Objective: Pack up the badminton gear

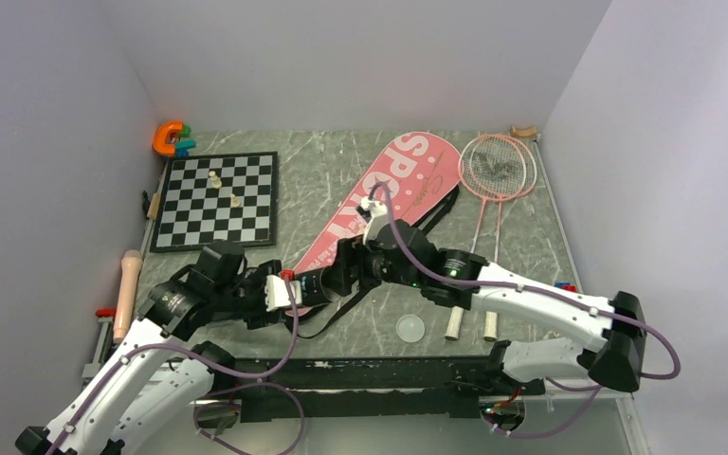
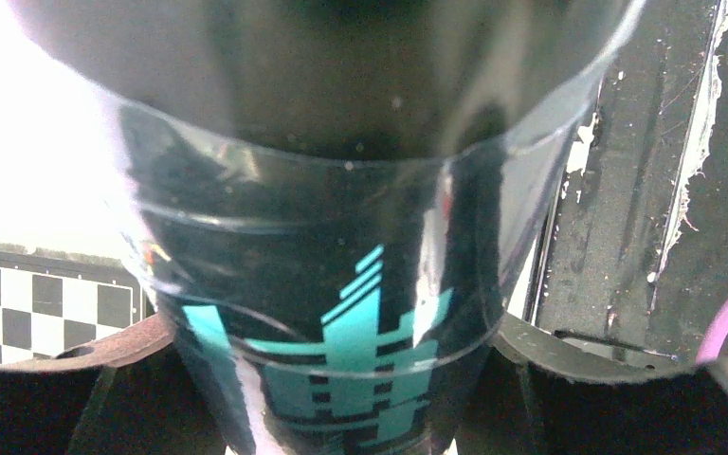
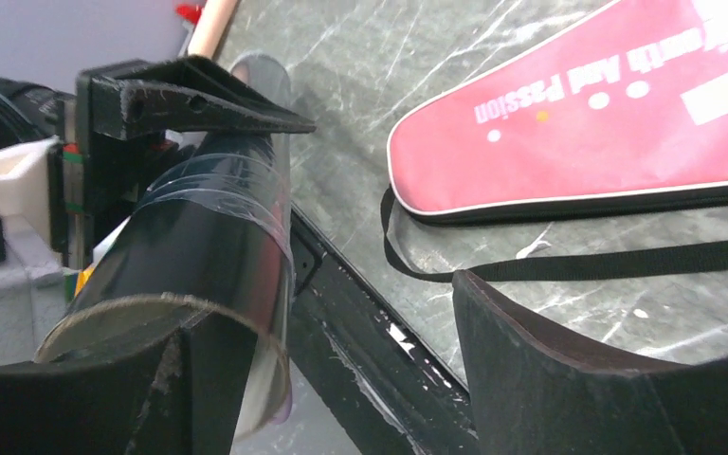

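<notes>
My left gripper (image 1: 284, 290) is shut on the long black tube (image 1: 315, 282) and holds it tilted above the table's near edge. In the left wrist view the tube (image 2: 341, 284), with its teal print, fills the space between the fingers (image 2: 569, 346). My right gripper (image 1: 341, 273) is open at the tube's open end (image 3: 199, 275), with one finger (image 3: 180, 389) against the rim and the other (image 3: 578, 379) well clear. The pink "SPORT" bag (image 1: 389, 204) lies flat, and two pink rackets (image 1: 498, 171) lie to its right. No shuttlecock shows.
A round clear lid (image 1: 409, 328) lies near the racket handles (image 1: 455, 324). The chessboard (image 1: 216, 199) and the orange U-shaped toy (image 1: 168, 137) are at the back left. A wooden pin (image 1: 128, 294) lies at the left edge. The bag's black strap (image 3: 569, 265) trails over the table.
</notes>
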### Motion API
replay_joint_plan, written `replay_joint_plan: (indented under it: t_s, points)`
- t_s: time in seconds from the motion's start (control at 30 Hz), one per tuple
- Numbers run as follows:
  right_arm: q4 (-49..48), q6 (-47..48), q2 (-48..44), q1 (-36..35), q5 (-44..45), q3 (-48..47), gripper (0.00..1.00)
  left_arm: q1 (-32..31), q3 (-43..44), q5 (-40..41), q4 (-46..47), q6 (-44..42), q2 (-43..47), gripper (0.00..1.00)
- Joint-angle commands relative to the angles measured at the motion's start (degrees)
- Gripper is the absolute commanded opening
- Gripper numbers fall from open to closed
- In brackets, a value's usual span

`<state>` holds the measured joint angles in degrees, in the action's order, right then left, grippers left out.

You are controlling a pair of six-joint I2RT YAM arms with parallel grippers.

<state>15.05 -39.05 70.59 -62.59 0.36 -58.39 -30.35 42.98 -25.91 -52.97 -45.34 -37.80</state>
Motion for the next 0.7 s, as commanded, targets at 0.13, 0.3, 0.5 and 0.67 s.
replay_joint_plan:
  t_s: [0.13, 0.3, 0.5, 0.67]
  points:
    - [12.2, -3.2, -18.2, 3.3, 7.4, -0.5, 0.83, -0.1, 0.6, -2.4, 1.9, -1.7, 1.8, 0.00]
    - [23.3, -6.7, -20.3, 3.5, 10.9, 3.9, 0.81, -0.2, 0.6, -1.9, 2.0, -1.6, 1.5, 0.00]
    - [24.7, -12.3, -12.1, 2.6, 9.6, 14.4, 0.73, -0.2, -0.8, -0.3, 1.6, -2.8, 1.3, 0.00]
    - [21.3, -15.2, -7.5, -0.3, 11.9, 18.8, 0.70, -0.2, -2.5, 0.7, 1.3, -3.6, 1.2, 0.00]
